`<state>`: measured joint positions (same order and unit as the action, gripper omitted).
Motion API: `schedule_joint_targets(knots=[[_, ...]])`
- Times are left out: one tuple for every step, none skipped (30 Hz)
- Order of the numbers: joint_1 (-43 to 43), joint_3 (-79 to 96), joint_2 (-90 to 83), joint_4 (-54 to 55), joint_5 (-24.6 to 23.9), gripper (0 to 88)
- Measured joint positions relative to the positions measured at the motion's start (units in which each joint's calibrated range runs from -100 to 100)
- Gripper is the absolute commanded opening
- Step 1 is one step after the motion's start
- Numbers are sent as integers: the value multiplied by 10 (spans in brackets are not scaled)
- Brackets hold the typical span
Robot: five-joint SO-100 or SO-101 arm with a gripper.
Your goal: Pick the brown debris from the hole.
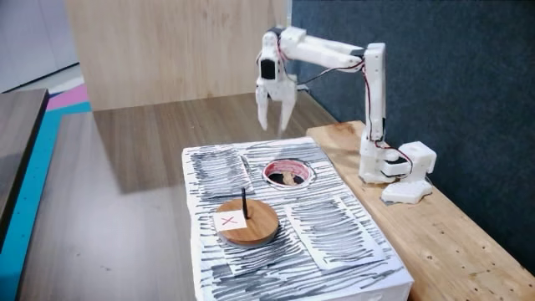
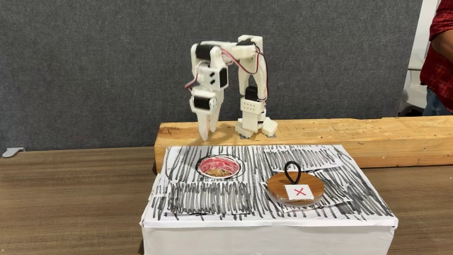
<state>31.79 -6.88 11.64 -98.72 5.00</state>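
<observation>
Now we look first at a fixed view from the side. We see the gripper (image 1: 275, 125) hanging in the air, pointing down, with its two fingers spread a little apart and nothing between them. Below the gripper and a bit toward the camera is the hole (image 1: 288, 173), cut in the top of a white box (image 1: 351, 242) covered with black scribbles. Inside the hole, on the black bottom, lies the debris (image 1: 288, 176), a small tan lump; it is well apart from the fingertips. Further toward the camera from the gripper, past the hole, sits a wooden disc (image 1: 255, 227) with a black loop handle and a red X. The arm's base (image 1: 380, 163) stands on a wooden plank (image 1: 451, 226), to the right of the gripper.

Next, in the other fixed view from the front, the gripper (image 2: 207, 133) hangs above the back edge of the box (image 2: 269, 237); here we cannot tell how far the fingers are apart. The hole (image 2: 219, 167) is below it and slightly right, with the debris (image 2: 219, 168) inside as a pale brown patch. The disc (image 2: 297, 191) is lower right of the gripper. A person's red sleeve (image 2: 439, 49) shows at the right border.
</observation>
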Motion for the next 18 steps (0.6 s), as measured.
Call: schedule_joint_targets(knots=[[0, 8, 8, 0, 3, 167], [0, 13, 12, 0, 5, 167], [0, 13, 13, 0, 8, 167], [0, 14, 13, 0, 10, 167], [0, 15, 13, 0, 10, 167], [0, 15, 15, 0, 11, 167], [0, 15, 18, 0, 13, 167], [0, 15, 24, 0, 13, 168], [0, 15, 30, 0, 13, 170], [0, 15, 39, 0, 13, 175], [0, 15, 44, 0, 13, 184], [0, 15, 50, 0, 13, 197], [0, 15, 52, 0, 13, 212], [0, 15, 53, 0, 13, 228], [0, 15, 54, 0, 13, 248], [0, 15, 54, 0, 13, 260], [0, 15, 54, 0, 13, 272], [0, 15, 54, 0, 13, 276]])
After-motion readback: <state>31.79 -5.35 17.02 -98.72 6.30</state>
